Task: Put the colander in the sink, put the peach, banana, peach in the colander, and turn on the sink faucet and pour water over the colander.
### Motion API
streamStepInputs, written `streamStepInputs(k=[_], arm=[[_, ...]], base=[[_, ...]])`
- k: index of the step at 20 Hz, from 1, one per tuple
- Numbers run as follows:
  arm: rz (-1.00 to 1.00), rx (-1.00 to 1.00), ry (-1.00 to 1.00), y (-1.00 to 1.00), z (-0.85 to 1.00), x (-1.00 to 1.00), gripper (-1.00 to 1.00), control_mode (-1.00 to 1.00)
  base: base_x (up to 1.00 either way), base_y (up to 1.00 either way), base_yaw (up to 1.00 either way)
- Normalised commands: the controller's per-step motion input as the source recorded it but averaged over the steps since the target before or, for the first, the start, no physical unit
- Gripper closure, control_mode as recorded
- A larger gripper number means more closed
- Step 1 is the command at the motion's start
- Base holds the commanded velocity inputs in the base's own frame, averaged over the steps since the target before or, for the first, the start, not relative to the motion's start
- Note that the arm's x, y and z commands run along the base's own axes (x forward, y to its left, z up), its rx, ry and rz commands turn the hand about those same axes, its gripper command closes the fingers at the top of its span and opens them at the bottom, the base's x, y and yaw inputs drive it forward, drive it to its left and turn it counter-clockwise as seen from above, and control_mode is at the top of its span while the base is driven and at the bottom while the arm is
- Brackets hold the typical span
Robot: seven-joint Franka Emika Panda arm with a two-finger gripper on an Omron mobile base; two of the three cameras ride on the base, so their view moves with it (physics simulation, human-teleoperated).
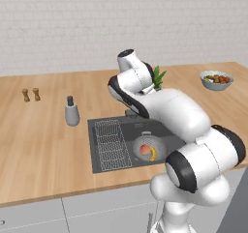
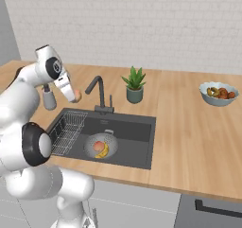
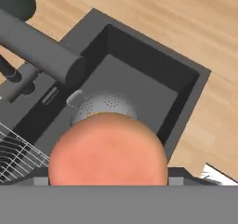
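Gripper point(image 2: 75, 95) above the sink's point(image 2: 137, 120) left rim, jaws clamped on a peach point(image 3: 108, 148). Colander point(image 2: 90, 149) sits on the basin floor, front-centre, already holding another peach point(image 2: 98, 145) and the banana point(image 2: 104, 151). Open basin floor right of the colander; wire rack point(image 2: 66, 130) takes the left end. Sink faucet point(image 2: 97, 92) just beside the gripper, spout bent over the basin. Soap bottle point(image 1: 71, 112) left on the counter; potted plant point(image 2: 134, 85) behind; fruit bowl point(image 2: 218, 93) far right

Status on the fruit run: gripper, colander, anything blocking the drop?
Gripper closed on a peach, above the sink. Colander in the sink, one peach and banana inside. Faucet close beside.
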Motion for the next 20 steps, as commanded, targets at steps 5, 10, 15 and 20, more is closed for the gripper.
streamStepInputs(k=[5,10,15,20], arm=[[-0.41,0.17,-0.41,-0.78,0.0,0.0,1.0,-1.0],[-0.3,0.35,-0.25,-1.0,0.0,-0.07,1.0,-1.0],[-0.09,0.52,-0.18,-1.0,0.0,-0.02,1.0,-1.0],[0.0,0.55,-0.1,-0.67,0.0,0.1,1.0,-1.0]], base=[[0.0,0.0,0.0],[0.0,0.0,0.0],[0.0,0.0,0.0],[0.0,0.0,0.0]])
